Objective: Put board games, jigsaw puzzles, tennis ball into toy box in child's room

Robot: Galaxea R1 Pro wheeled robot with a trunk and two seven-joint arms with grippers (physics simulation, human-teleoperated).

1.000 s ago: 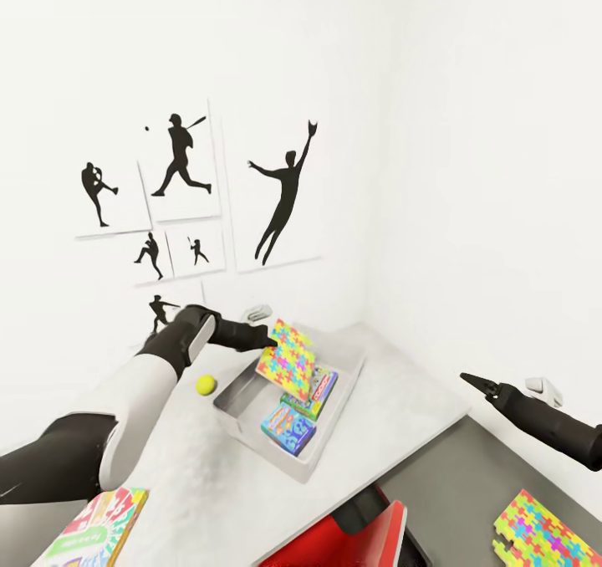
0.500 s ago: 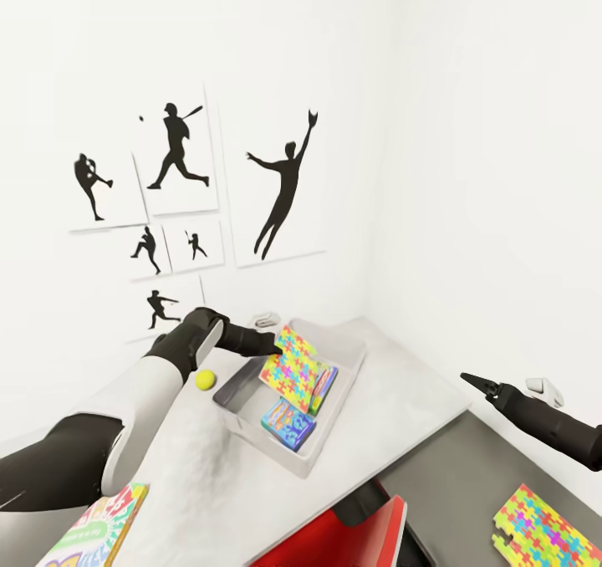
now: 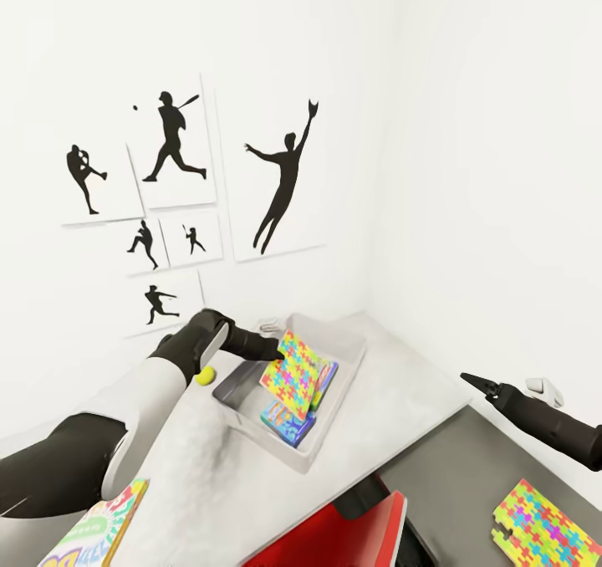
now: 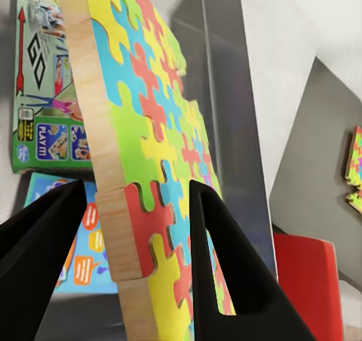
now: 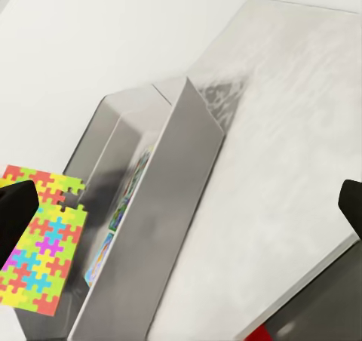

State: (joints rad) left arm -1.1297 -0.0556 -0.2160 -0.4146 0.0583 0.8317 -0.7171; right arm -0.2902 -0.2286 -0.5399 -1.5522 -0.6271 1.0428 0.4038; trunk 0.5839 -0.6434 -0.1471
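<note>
Lowered jigsaw puzzle [image 3: 294,373], left fingers [image 4: 136,228] clamping, inside toy box [image 3: 341,400]

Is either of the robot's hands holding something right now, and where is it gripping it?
The left hand pinches the colourful jigsaw puzzle sheet by its edge, over the grey toy box. The right hand holds nothing.

A pale wood-grain edge is being shown under the glossy coloured face of the jigsaw puzzle [image 4: 151,175]. Smooth, softly reflective grey walls are being displayed by the toy box [image 5: 162,205], looking like brushed metal. A matt, faintly mottled surface is being presented by the table [image 3: 393,391]. Printed card is being suggested by the green board game [image 4: 45,84].
</note>
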